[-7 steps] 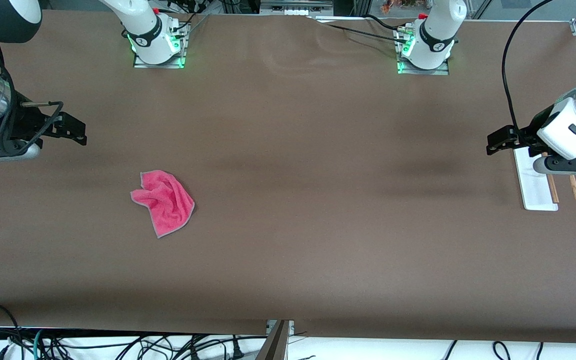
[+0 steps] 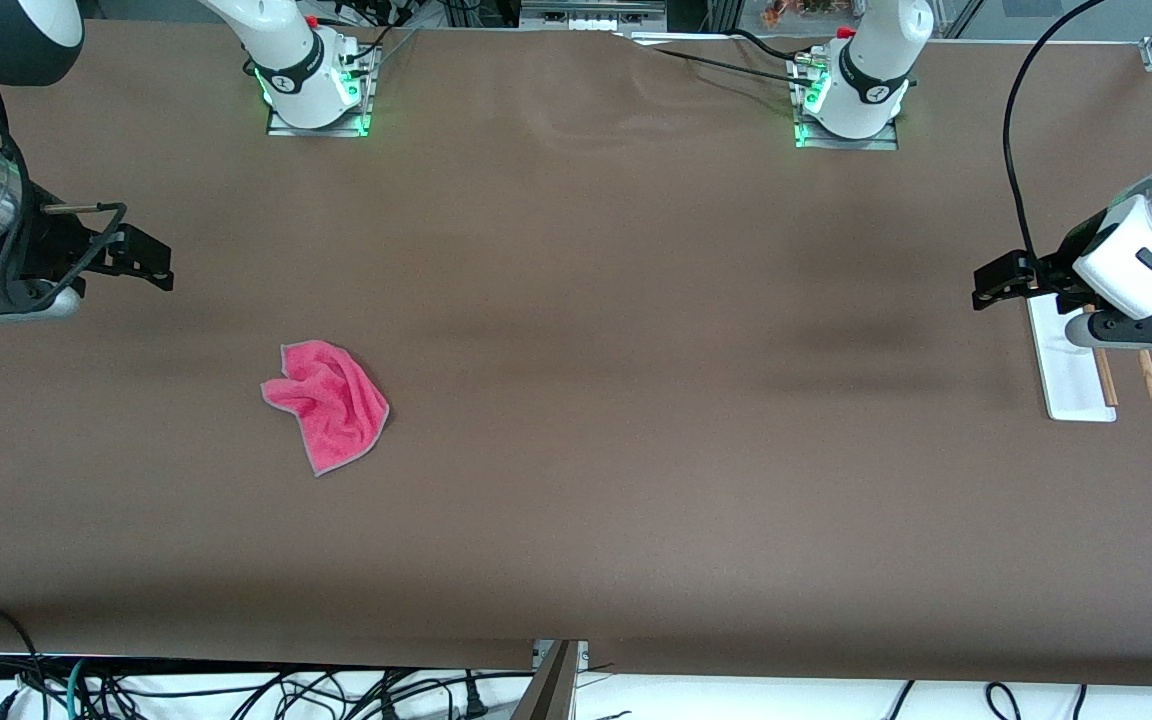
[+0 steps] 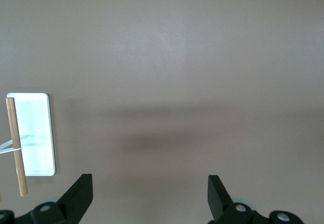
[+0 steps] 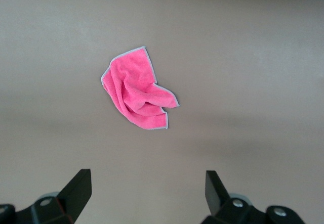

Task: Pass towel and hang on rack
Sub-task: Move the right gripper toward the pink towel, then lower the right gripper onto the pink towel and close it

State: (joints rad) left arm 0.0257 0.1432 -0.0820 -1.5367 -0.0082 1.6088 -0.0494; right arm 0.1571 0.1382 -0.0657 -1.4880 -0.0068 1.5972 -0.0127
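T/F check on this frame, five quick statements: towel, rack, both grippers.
1. The towel lies crumpled on the table. True.
2. The right gripper is shut on the towel. False: it is open, holding nothing.
3. The rack stands at the left arm's end of the table. True.
4. The towel hangs on the rack. False: it lies toward the right arm's end.
5. The left gripper is open. True.

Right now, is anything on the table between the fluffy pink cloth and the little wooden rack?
No. Only bare brown table lies between the crumpled pink-red towel and the white-based wooden-stick rack.
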